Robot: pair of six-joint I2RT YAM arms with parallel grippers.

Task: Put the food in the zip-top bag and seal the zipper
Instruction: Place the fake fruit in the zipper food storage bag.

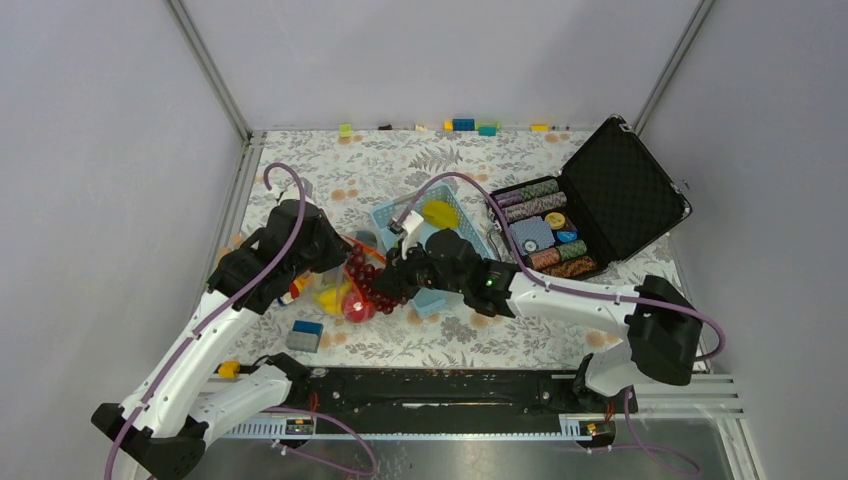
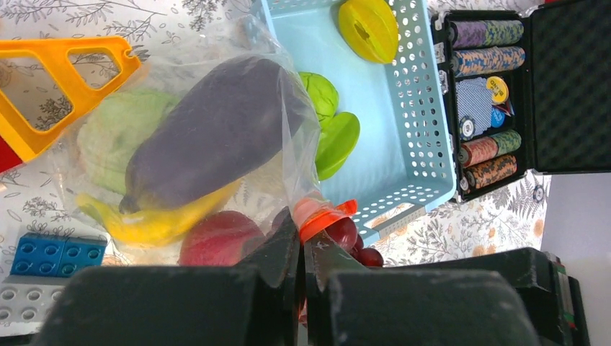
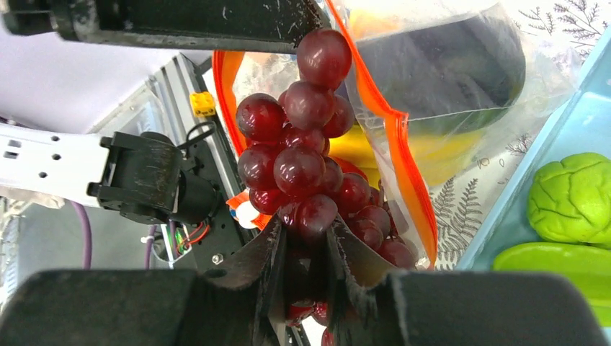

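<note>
The clear zip-top bag [image 2: 180, 65] lies left of the light-blue basket [image 2: 425, 137]. It holds a dark purple eggplant [image 2: 216, 130], a pale green head [image 2: 108, 137], a yellow banana [image 2: 158, 220] and a red apple [image 2: 216, 241]. My left gripper [image 2: 302, 238] is shut on the orange-red zipper [image 2: 324, 215] at the bag's mouth. My right gripper [image 3: 306, 231] is shut on a bunch of dark red grapes [image 3: 302, 162], which hangs at the open mouth beside the zipper [image 3: 403, 158]. A green head [image 3: 573, 198], a green piece [image 2: 335, 144] and a yellow piece [image 2: 367, 29] lie in the basket.
An open black case [image 1: 620, 190] of striped poker chips [image 1: 545, 205] stands right of the basket. An orange and yellow toy frame [image 2: 58, 72] and a blue block [image 1: 306, 335] lie by the bag. Small blocks [image 1: 463, 125] line the far edge.
</note>
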